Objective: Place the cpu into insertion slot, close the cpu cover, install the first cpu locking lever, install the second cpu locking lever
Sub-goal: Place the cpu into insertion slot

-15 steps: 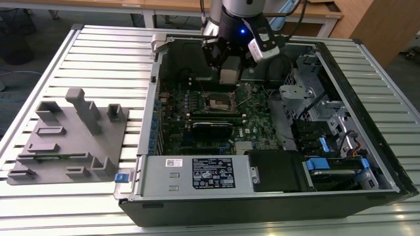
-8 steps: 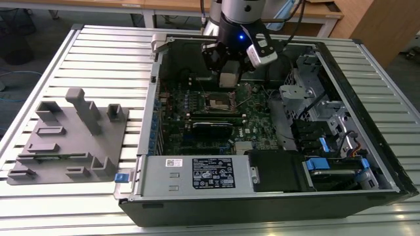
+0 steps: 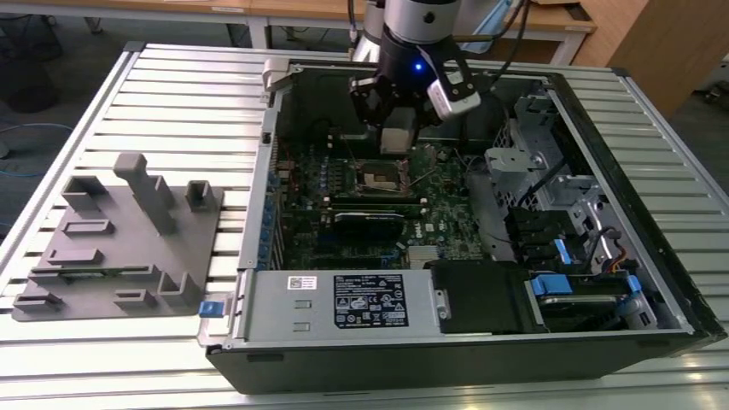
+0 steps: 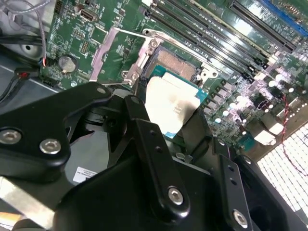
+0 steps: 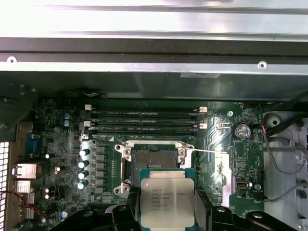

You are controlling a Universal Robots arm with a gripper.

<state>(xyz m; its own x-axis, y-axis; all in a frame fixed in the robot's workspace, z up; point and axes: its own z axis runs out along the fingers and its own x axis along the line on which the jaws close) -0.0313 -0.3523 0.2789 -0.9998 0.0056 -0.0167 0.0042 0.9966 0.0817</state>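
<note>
Surface: a pale slatted surface (image 3: pixel 114 359) carries everything in the exterior view.
Computer case: an open dark case (image 3: pixel 456 363) lies on its side on the surface, its inside facing up.
Grey box: a grey metal box (image 3: pixel 285 303) with a printed label sits along the case's nearest edge.
Fixture: a grey moulded fixture (image 3: pixel 114 248) with upright pegs lies on the surface at the exterior view's left, apart from the case.
Board: a green circuit board (image 3: pixel 439 201) covers the floor of the case, with a black card (image 3: pixel 367 224) standing on it nearer than the socket.
Insertion slot: the insertion slot (image 3: pixel 381 178) (image 5: pixel 155 161) (image 4: pixel 175 62) lies uncovered, its contact field showing inside a metal frame.
Thin rod: a thin bright rod (image 5: pixel 204 150) runs sideways from that frame.
Claw: the claw (image 3: pixel 393 138) (image 5: pixel 167 212) hangs just above the slot, closed onto the chip from two sides.
Cpu: the cpu (image 5: pixel 167 198) (image 4: pixel 173 101), silvery top up, is gripped at its edges and sits just short of the slot, not yet seated; whether it touches the frame cannot be told.
Memory slots: long dark memory slots (image 5: pixel 144 120) lie just past the socket.
Tables: wooden tables (image 3: pixel 307 13) stand beyond the surface.
</note>
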